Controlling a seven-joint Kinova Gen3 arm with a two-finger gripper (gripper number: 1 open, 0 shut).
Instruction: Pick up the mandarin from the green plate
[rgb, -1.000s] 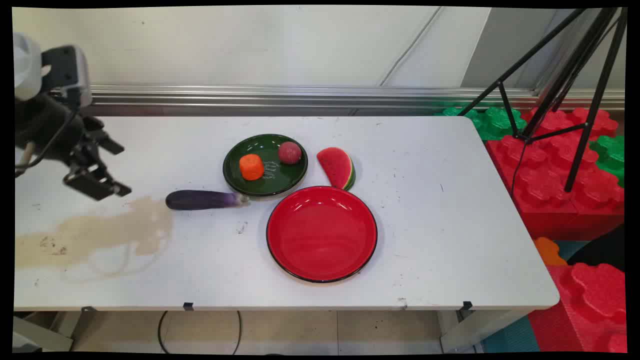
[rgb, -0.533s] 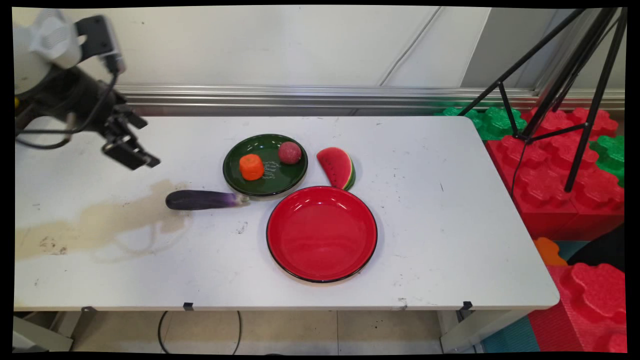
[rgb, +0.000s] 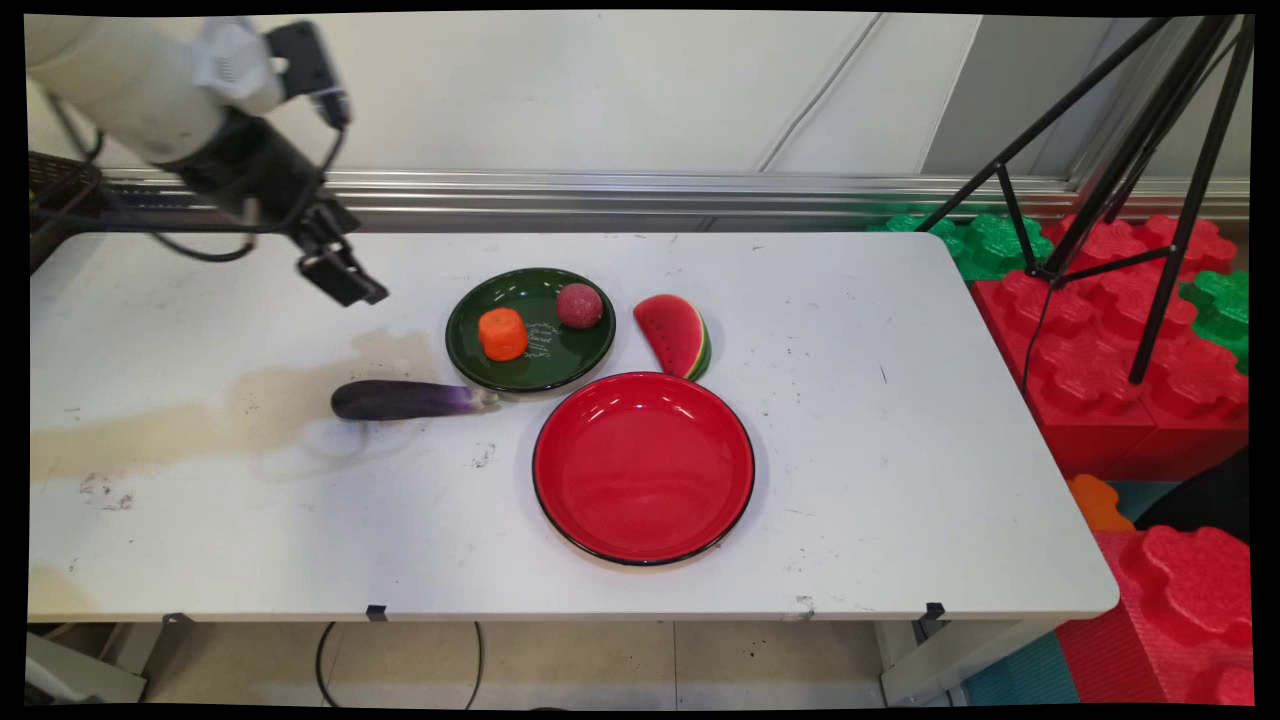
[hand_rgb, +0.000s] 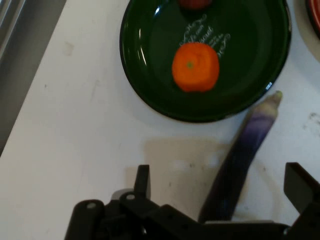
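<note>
My gripper (rgb: 350, 285) hangs open above the table's back left, a little left of the dark green plate (rgb: 540, 368), holding nothing. In the hand view the gripper (hand_rgb: 220, 172) looks down with a purple eggplant (hand_rgb: 245, 150) running between its fingers below it. The eggplant (rgb: 405, 400) lies flat on the table, its stem end touching the green plate's (hand_rgb: 145, 75) near rim. On that plate sit an orange piece (rgb: 502, 334) (hand_rgb: 195, 66) and a dark red ball (rgb: 579, 305) (hand_rgb: 194, 4).
A large red plate (rgb: 643, 465) lies nearer the front, right of the eggplant. A watermelon slice (rgb: 675, 335) lies right of the green plate, behind the red one. A black tripod (rgb: 1120, 170) and red and green foam blocks (rgb: 1130, 340) stand beyond the table's right edge.
The gripper has swung from the table's left edge to the right and farther back, toward the green plate. Nothing on the table has moved.
</note>
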